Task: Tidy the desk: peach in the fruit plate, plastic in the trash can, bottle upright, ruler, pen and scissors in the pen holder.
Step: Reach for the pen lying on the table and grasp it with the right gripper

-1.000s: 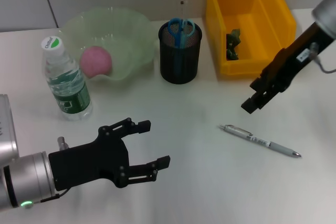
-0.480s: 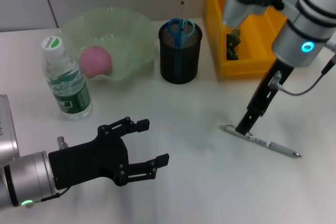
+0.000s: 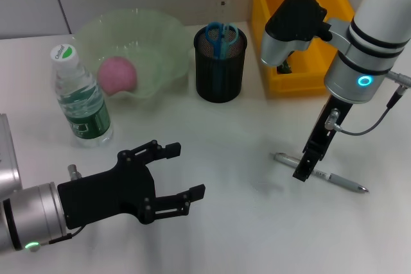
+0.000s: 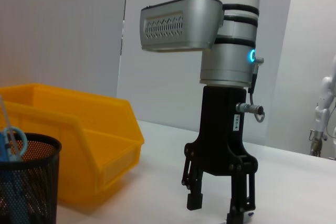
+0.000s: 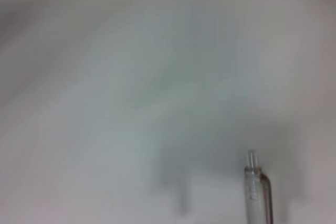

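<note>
The right gripper (image 3: 304, 170) points straight down over the white desk (image 3: 244, 222), its fingers spread apart on either side of the pen (image 3: 321, 174), fingertips at or just above the desk surface. The left wrist view shows the two black fingers (image 4: 193, 200) clearly parted with a gap between them. The pen is a clear and silver ballpoint lying flat on the desk, its clicker end toward the pen holder (image 3: 220, 63); I cannot tell whether the fingers actually touch the pen.

The left gripper (image 3: 176, 178) hangs low over the near left part of the desk, fingers splayed wide, nothing between them.

Along the back of the desk, the black mesh pen holder stands upright with blue-handled scissors (image 3: 221, 33) inside it. To its left, the pale green fruit plate (image 3: 160, 36) holds the pink peach (image 3: 117, 74). The water bottle (image 3: 80, 97) stands upright just in front of the plate's left edge, cap on. To the right of the pen holder is the yellow bin (image 3: 308, 68), with a bit of dark green plastic (image 3: 284, 62) lying inside.
</note>
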Robot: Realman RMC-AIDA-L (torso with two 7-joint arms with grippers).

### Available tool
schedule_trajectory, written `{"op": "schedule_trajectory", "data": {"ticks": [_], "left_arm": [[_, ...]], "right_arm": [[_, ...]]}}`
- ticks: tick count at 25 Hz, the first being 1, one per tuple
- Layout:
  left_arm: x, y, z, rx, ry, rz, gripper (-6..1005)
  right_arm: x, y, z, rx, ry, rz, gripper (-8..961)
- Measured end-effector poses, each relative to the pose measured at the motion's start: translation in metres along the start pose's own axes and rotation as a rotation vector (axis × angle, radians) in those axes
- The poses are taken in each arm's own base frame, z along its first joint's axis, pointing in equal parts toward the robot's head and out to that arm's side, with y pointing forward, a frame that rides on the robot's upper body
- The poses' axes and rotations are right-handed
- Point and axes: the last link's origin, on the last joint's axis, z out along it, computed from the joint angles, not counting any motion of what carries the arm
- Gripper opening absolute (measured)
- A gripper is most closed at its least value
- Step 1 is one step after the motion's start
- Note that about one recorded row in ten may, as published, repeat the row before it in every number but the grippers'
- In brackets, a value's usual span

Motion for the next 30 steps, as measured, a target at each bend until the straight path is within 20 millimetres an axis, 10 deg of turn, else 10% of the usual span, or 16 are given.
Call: {"op": "schedule_trajectory", "data": {"ticks": [30], "left_arm": [[0.002, -0.002, 0.0, 0.009, 0.008, -0.003, 875]], "right_arm": [[-0.008, 0.006, 0.012, 0.042, 0.008, -0.071, 747]]}}
